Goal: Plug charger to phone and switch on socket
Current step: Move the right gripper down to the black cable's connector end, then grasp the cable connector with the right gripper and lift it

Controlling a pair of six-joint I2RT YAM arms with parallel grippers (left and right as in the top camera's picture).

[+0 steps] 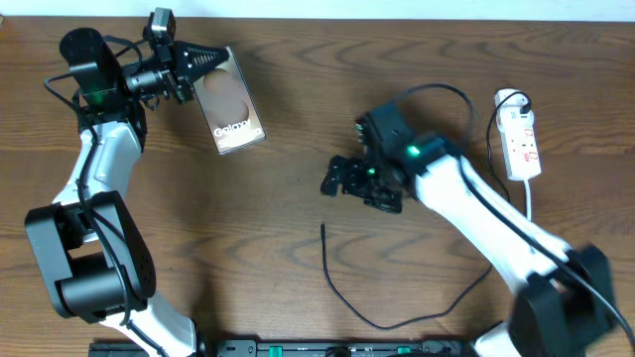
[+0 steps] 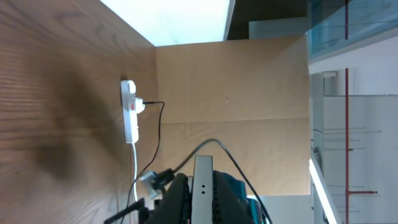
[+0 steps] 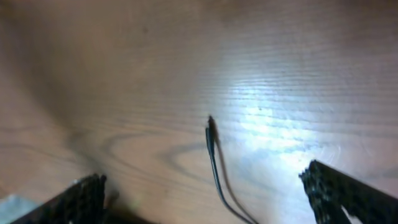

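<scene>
The phone [image 1: 236,111], pale glossy with white "Galaxy" lettering, is at the back left. My left gripper [image 1: 211,61] is shut on its far end. In the left wrist view the phone [image 2: 202,199] shows edge-on as a pale strip between the left gripper's black fingers [image 2: 203,177]. The charger [image 1: 342,293] is a thin black cable curving over the table's front, with its plug tip [image 1: 323,229] lying loose. My right gripper [image 1: 337,178] is open and empty above and behind that tip. The tip [image 3: 210,122] lies below the right gripper's spread fingers [image 3: 211,193]. The socket [image 1: 522,134] lies at the far right.
The white power strip also shows in the left wrist view [image 2: 129,112] with a black plug and cable in it. Its white cord [image 1: 530,203] runs toward the front. A black rail [image 1: 298,348] lines the table's front edge.
</scene>
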